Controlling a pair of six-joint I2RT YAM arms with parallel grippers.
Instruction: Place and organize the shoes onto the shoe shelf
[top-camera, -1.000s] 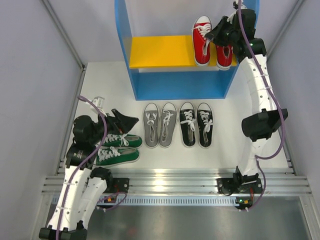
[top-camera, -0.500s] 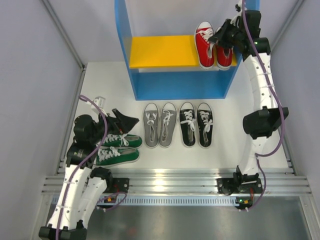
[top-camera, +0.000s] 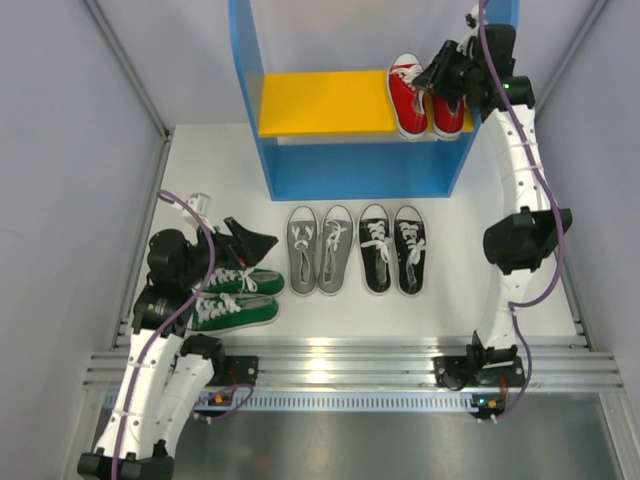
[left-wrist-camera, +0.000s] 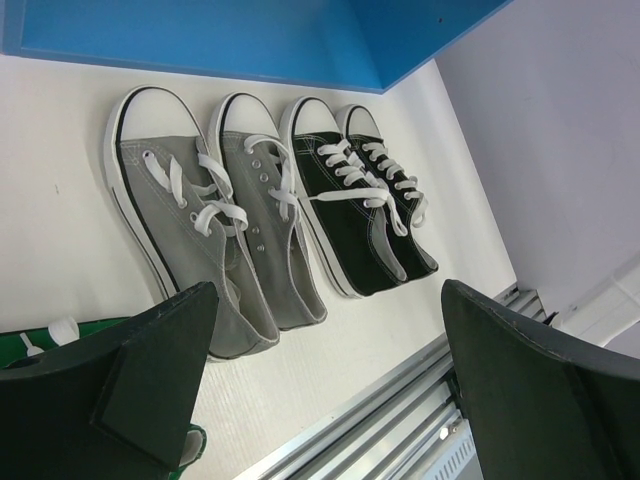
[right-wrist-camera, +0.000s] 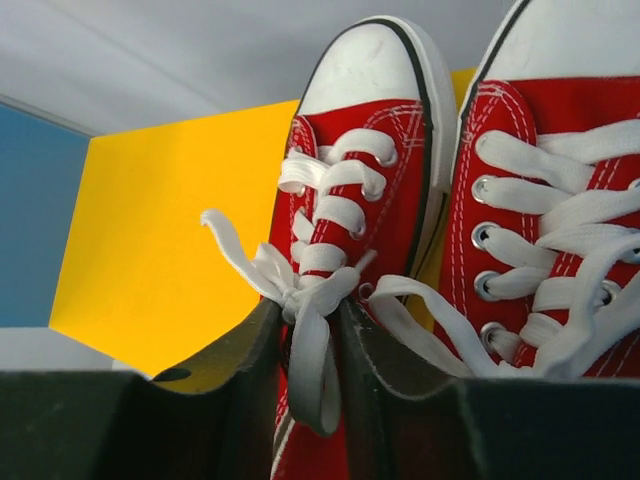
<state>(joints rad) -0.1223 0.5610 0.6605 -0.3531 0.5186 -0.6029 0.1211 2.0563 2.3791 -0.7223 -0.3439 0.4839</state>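
The pair of small red canvas sneakers with white laces and toe caps (top-camera: 407, 95) stands side by side at the right end of the yellow middle board (top-camera: 320, 100) of the open shoe shelf with tall blue side panels (top-camera: 247, 60), toes toward the back. Over the last second the left red shoe (right-wrist-camera: 360, 190) has drawn back a little toward the board's front edge and now lines up with its mate (right-wrist-camera: 540, 200), just beside it. The right gripper (top-camera: 442, 74) hangs over that shoe's laces. In the wrist view its black fingers (right-wrist-camera: 235, 390) have begun to ease apart, leaving a narrow gap with the white lace bow (right-wrist-camera: 300, 300) hanging in it; whether they still nip anything I cannot tell. This looks like a release just started, so the first pair seems delivered. On the white table (top-camera: 330, 320) in front of the shelf wait the grey pair (top-camera: 320, 250) and the black pair (top-camera: 392, 248), toes toward the shelf, and off to the left the green pair (top-camera: 235, 297) lies crosswise. The left gripper (top-camera: 250, 240) hovers by the green pair, spread wide and empty.
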